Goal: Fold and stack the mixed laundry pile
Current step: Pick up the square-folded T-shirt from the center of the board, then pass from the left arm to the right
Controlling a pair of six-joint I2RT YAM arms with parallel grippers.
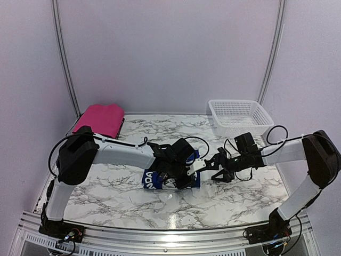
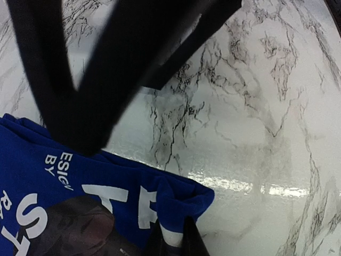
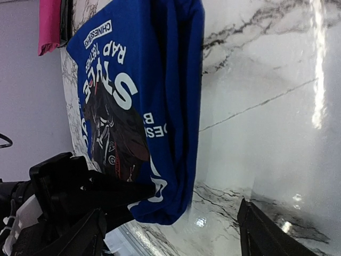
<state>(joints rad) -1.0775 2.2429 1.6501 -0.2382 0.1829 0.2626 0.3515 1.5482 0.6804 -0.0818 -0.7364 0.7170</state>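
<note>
Blue garment [image 1: 152, 180], edge pinched in left pincer [image 2: 173, 240]

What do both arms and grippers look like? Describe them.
The left arm and right arm have white tubes, bulky black joints and loose black cables looping alongside. The left gripper and right gripper are black, with flat tapered fingers.

arms [image 1: 123, 153]: white links, black joints | cables [image 1: 277, 129]: black | fingers [image 3: 266, 237]: black

Soft cloth blue garment [image 3: 160, 80] lies on glossy marble-look table [image 2: 256, 106].
</note>
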